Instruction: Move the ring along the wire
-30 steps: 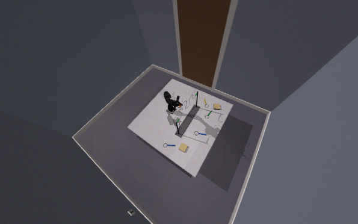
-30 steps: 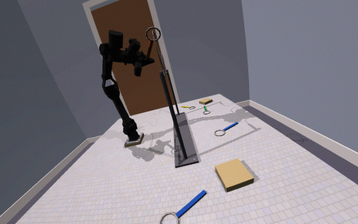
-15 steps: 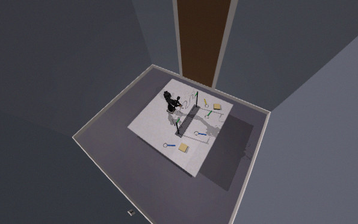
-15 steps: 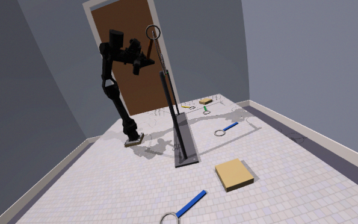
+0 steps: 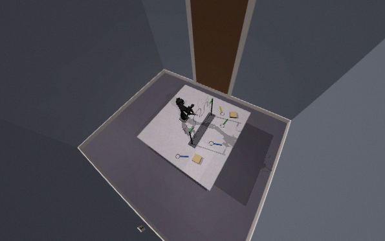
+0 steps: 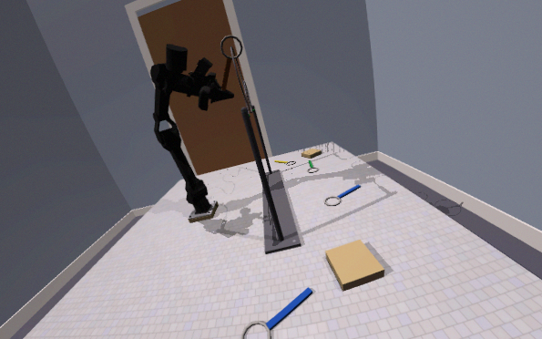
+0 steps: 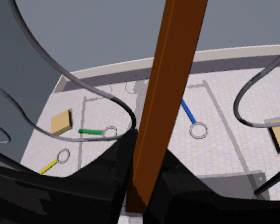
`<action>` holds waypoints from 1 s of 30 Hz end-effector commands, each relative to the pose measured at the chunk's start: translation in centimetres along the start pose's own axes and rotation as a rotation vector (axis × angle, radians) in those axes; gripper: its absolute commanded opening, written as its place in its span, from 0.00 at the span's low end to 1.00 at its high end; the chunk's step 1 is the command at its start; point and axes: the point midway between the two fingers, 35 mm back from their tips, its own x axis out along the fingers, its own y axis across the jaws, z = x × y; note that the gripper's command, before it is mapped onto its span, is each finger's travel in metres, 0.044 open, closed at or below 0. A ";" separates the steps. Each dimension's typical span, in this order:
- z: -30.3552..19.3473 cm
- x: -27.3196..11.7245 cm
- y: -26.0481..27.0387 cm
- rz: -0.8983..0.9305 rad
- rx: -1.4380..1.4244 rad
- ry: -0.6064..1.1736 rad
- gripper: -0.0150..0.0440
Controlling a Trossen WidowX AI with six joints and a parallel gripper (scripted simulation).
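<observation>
Above the near post (image 6: pixel 261 178) (image 5: pixel 191 138), we see our end effector (image 6: pixel 230 95) (image 7: pixel 139 136) pinching the orange handle (image 6: pixel 227 73) (image 7: pixel 166 85), the ring (image 6: pixel 221 46) upright at its top; likely light and rigid, best gripped low.

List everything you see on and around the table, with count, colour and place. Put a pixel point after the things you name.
table (image 5: pixel 160 133) (image 6: pixel 120 292): 1, whitish, mid-room
door (image 5: pixel 218 45) (image 6: pixel 189 128): 1, brown, behind the table
posts (image 5: pixel 211 107) (image 6: pixel 261 182): 2, black, on the base
base (image 5: pixel 202 130) (image 6: pixel 284 214): 1, dark grey, on the table
wire (image 7: pixel 41 50): 1, grey with green parts, up between the posts
held ring (image 6: pixel 221 47): 1, grey, at the wire
held handle (image 6: pixel 227 73) (image 7: pixel 163 100): 1, orange, in the tool
loose ringed sticks: 4 (2 blue, 1 green, 1 yellow), on the table
blocks: 2, tan, on the table
arm (image 5: pixel 180 102) (image 6: pixel 181 157): 1, black, beside the base
tool (image 6: pixel 230 96) (image 7: pixel 139 136): 1, black, shut on the handle
</observation>
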 end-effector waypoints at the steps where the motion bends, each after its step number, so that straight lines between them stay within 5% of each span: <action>1: 0.0 0.0 -0.1 -0.026 -0.048 -0.004 0.00; 30: 0.4 -0.2 -1.7 -0.217 -0.359 -0.021 0.00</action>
